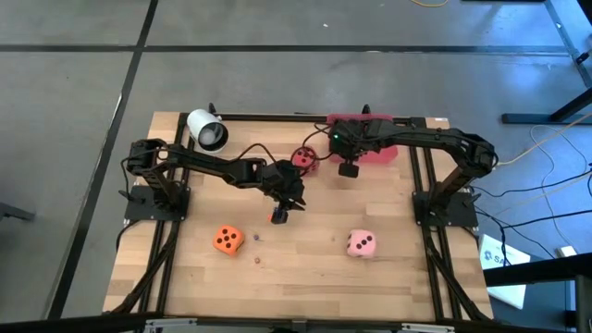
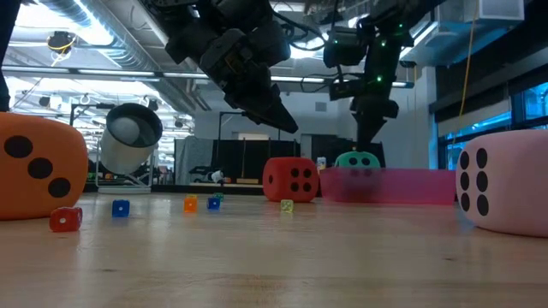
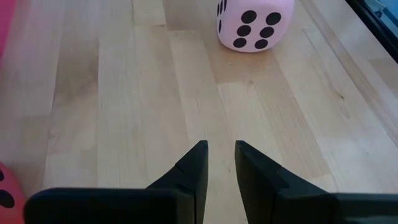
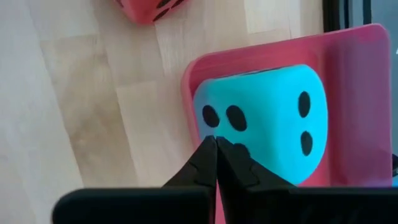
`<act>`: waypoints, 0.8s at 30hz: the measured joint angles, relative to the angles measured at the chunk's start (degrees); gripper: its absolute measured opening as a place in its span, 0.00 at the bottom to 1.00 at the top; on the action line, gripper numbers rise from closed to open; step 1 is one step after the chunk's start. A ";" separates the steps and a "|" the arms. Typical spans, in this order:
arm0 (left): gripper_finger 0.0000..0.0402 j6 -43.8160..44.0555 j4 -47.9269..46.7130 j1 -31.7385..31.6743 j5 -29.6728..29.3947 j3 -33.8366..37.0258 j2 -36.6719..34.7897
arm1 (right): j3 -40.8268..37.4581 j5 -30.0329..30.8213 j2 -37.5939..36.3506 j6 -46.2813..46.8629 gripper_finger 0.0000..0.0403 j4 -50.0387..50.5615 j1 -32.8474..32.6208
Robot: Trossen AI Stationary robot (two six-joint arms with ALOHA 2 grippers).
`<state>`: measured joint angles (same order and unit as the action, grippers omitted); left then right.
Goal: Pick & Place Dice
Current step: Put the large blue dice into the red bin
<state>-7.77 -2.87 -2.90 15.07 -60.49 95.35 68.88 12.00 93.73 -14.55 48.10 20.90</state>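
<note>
On the wooden table (image 1: 305,268), a flat red tray (image 4: 348,50) at the far edge holds the green die (image 4: 267,118), and the right end effector (image 4: 216,144) hangs just above that die with its fingers pressed together, gripping nothing. Near the table's middle the left end effector (image 3: 221,155) hovers over bare wood, its fingers a narrow gap apart and empty; the pink die (image 3: 254,23) lies ahead of it, the red die (image 1: 306,159) just beside it toward the tray, and the orange die (image 1: 228,240) sits well apart near the front.

Pale matt wooden table (image 1: 305,268)
</note>
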 joint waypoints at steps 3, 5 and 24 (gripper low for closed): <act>0.19 -0.15 0.04 0.00 0.01 0.00 0.00 | 0.00 -0.06 0.00 0.02 0.01 -0.43 0.65; 0.19 -0.15 0.04 0.00 0.00 0.00 0.00 | 0.00 -0.10 0.42 -0.02 0.00 -1.36 0.99; 0.19 -0.42 -0.05 0.00 0.02 0.02 0.00 | 1.76 -1.35 5.64 1.11 0.00 -1.27 1.48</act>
<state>-8.19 -2.92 -2.90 15.09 -60.47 95.35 70.64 10.65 99.37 -13.44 46.82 22.38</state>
